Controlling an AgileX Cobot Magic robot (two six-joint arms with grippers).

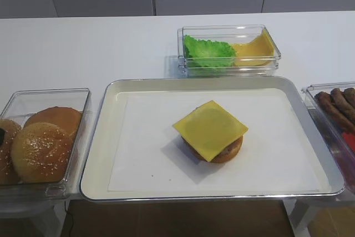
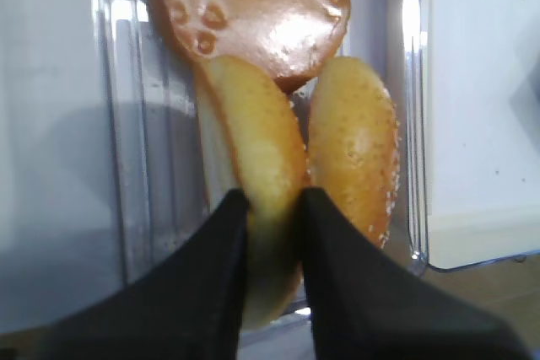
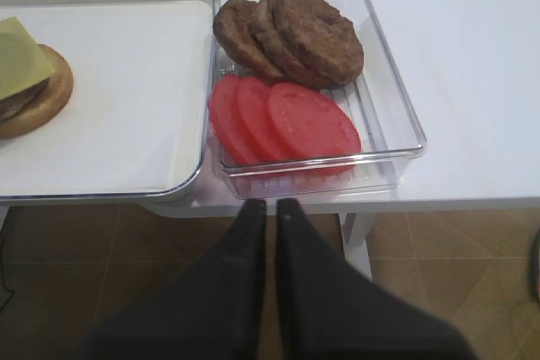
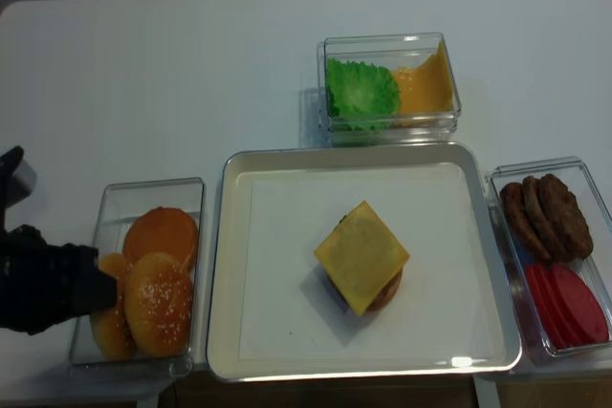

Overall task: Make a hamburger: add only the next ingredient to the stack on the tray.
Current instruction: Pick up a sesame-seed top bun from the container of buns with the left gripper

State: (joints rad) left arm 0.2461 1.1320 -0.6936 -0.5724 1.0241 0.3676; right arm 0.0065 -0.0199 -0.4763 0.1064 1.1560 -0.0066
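Left tool (image 2: 272, 208) pinching a bun (image 2: 253, 174) in the box (image 4: 115, 203) — right tool (image 3: 272, 208) shut (holding nothing), stack (image 1: 211, 131) on tray (image 1: 105, 137).

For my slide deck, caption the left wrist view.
Left gripper pinches an upright bun half beside the seeded bun top inside the clear box.

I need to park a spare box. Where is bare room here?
Free: the white table left of the clear box of lettuce and cheese, and the silver tray's paper around the cheese-topped stack. Crowded: tray flanks, with the bun box and patty-and-tomato box.
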